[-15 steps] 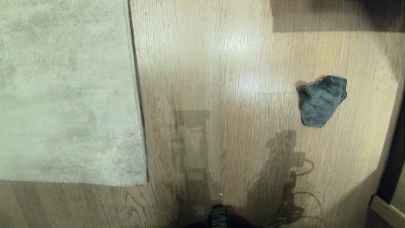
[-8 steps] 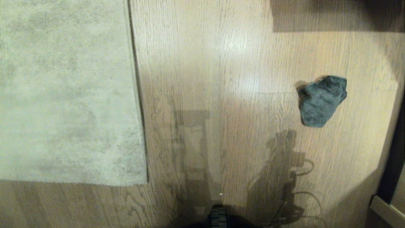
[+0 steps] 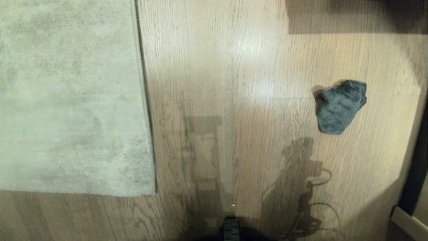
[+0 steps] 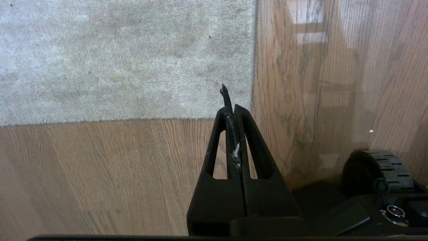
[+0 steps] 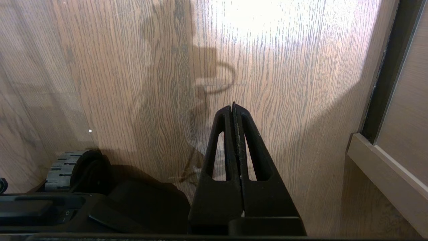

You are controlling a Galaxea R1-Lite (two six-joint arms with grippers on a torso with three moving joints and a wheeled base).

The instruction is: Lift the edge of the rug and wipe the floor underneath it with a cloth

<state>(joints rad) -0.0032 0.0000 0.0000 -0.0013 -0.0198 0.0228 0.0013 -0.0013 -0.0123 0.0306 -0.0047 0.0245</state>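
A: What is lying nearest the robot?

B: Its own base. A ribbed black wheel [image 3: 230,231] is showing at the near edge of the head view. Both arms are hanging low beside it, out of the head view. The left gripper [image 4: 233,106] is pointing over the floor [image 3: 234,83] just short of the rug's near corner, its two fingers pressed together with a thin dark strip and a wisp of lint between them. The right gripper [image 5: 233,107] is likewise squeezed closed but empty, hanging above bare planks on the right side.

A: And past the base?

B: Shadows of the robot and its cables are falling across the light wood planks. To the left, the rug [image 3: 67,100] is lying flat, its near corner sitting close to the base, and the rug edge [image 3: 144,100] is running straight away from the robot, down on the floor.

A: Where is the cloth?

B: Farther out on the right, the cloth [image 3: 339,107] is lying crumpled on the floor, well apart from the rug and from both grippers. A dark strip and pale trim [image 5: 384,164] are bordering the floor at the far right.
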